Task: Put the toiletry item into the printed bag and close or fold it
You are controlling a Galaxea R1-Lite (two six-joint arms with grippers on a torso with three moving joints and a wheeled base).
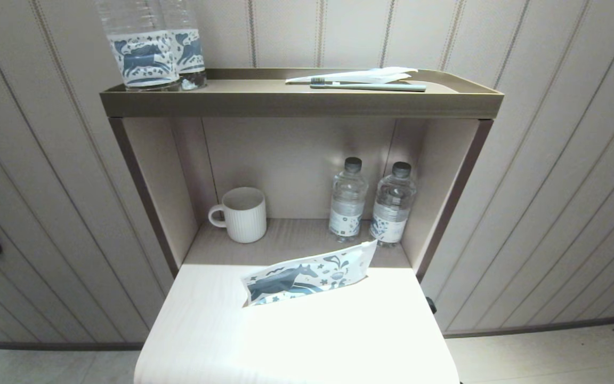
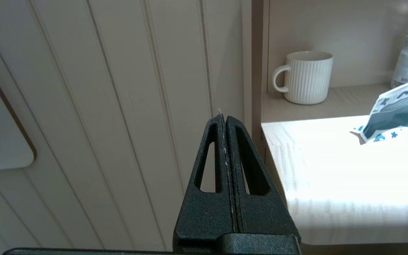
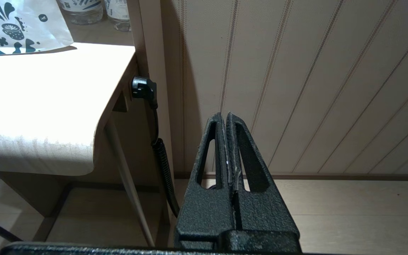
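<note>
The printed bag (image 1: 307, 277) lies slanted at the back of the white table top (image 1: 296, 341), its right corner raised; the horse print faces up. It also shows in the left wrist view as the bag (image 2: 395, 113) and in the right wrist view as the bag (image 3: 16, 24). On the top tray (image 1: 296, 101) a thin white strip (image 1: 307, 79) runs into a plain white wrapper (image 1: 387, 73); I cannot tell the white toothbrush from the wrapper. My left gripper (image 2: 224, 118) is shut and empty, left of the table. My right gripper (image 3: 224, 116) is shut and empty, right of the table and below its top.
A pale grey-green toothbrush (image 1: 371, 87) lies in front of the wrapper. Two horse-label bottles (image 1: 142, 48) stand at the tray's left. In the niche stand a ribbed mug (image 1: 243, 214) and two small bottles (image 1: 347, 200). A black cable (image 3: 161, 156) hangs by the table's right side.
</note>
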